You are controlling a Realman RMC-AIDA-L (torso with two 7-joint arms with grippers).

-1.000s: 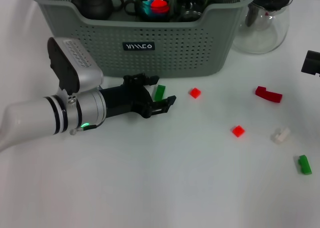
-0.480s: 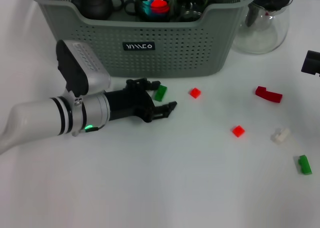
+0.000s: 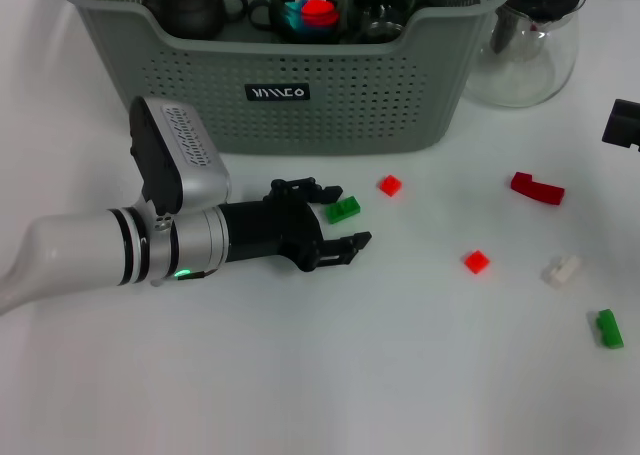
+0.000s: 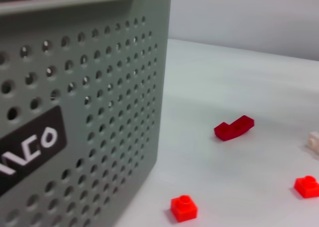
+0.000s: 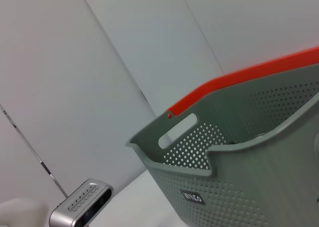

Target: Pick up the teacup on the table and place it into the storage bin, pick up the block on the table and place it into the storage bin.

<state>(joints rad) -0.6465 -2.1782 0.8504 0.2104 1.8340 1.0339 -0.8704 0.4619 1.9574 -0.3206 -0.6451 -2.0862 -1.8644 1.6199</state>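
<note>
The grey-green storage bin point(image 3: 330, 95) stands at the back of the white table. It holds a dark teapot point(image 3: 193, 7), a cup with coloured blocks point(image 3: 310, 7) and a glass cup point(image 3: 382, 5). No teacup shows on the table. My left gripper point(image 3: 350, 217) lies low in front of the bin, open, with a green block point(image 3: 343, 210) between its fingers, close to the far finger. The left wrist view shows the bin wall point(image 4: 75, 112) close up. My right gripper point(image 3: 622, 125) shows only as a dark part at the right edge.
Loose blocks lie right of the left gripper: a red one point(image 3: 390, 185), another red point(image 3: 477, 262), a dark red curved one point(image 3: 537, 188), a white one point(image 3: 562, 270) and a green one point(image 3: 609, 328). A clear glass jug point(image 3: 530, 40) stands right of the bin.
My left gripper has moved right and slightly toward the table's front. The green block moved with it, from just under the bin wall, and has turned.
</note>
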